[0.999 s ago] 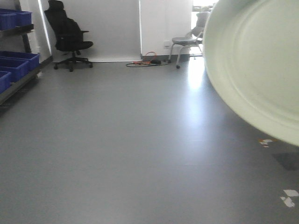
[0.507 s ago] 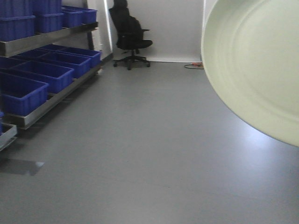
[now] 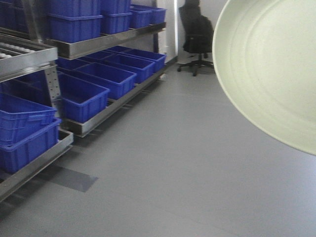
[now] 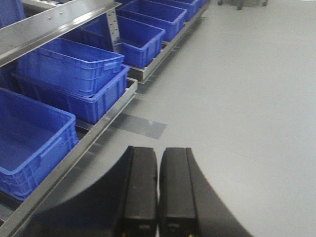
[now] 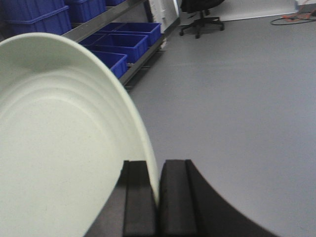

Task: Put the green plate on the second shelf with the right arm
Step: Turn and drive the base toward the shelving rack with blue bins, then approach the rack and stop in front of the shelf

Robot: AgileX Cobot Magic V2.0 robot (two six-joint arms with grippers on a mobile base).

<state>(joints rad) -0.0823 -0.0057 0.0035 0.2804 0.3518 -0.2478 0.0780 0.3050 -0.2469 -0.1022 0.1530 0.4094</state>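
The green plate (image 3: 269,64) fills the upper right of the front view, held up on edge in the air, its pale face turned toward the camera. In the right wrist view the green plate (image 5: 59,143) covers the left half, and my right gripper (image 5: 157,197) is shut on its rim, one black finger on each side. My left gripper (image 4: 158,192) hangs above the grey floor beside the rack, shut with nothing between its fingers. The shelf rack (image 3: 111,39) stands along the left, its metal levels loaded with blue bins.
Blue bins (image 3: 81,96) sit on the low shelf and more blue bins (image 3: 74,22) on the level above. A metal roller shelf (image 3: 24,57) juts out at near left. A black office chair (image 3: 197,32) stands at the far wall. Grey floor (image 3: 187,163) stretches ahead.
The view has swung left: the shelf rack with blue bins has come closer and now fills the left side, the chair has shifted right. The plate stays held at the same place in the view.
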